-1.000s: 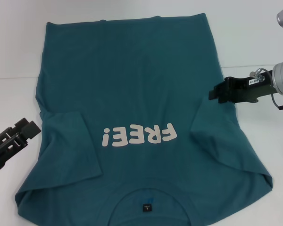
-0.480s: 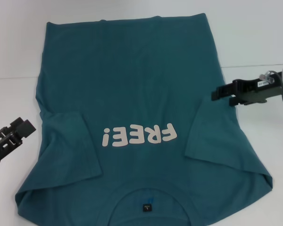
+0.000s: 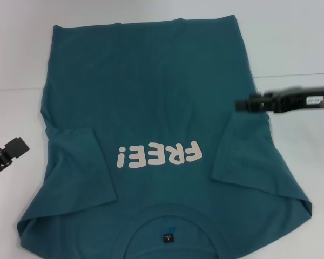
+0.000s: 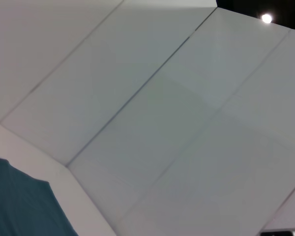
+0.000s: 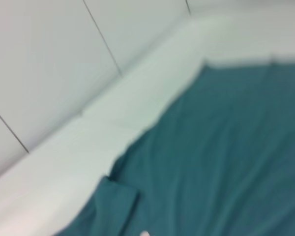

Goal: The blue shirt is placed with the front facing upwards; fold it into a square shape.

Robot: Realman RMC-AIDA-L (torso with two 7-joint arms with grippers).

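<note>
Both sleeves already folded onto blue shirt (image 3: 151, 118). Right claw (image 3: 243, 104) at shirt's edge, left claw (image 3: 13, 148) beside shirt; spread untellable. Risk: snagging fabric, undoing fold.

Blue shirt (image 3: 151, 108) lies flat on the white table, front up, collar nearest the robot, hem at the far side. White "FREE!" lettering (image 3: 157, 155) across chest. Both sleeves folded inward over the body. Small black neck label (image 3: 168, 237) visible.

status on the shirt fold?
Left gripper off the shirt's left edge. Right gripper over its right edge. Blue shirt flat, both sleeves folded in. Nothing in the way.
</note>
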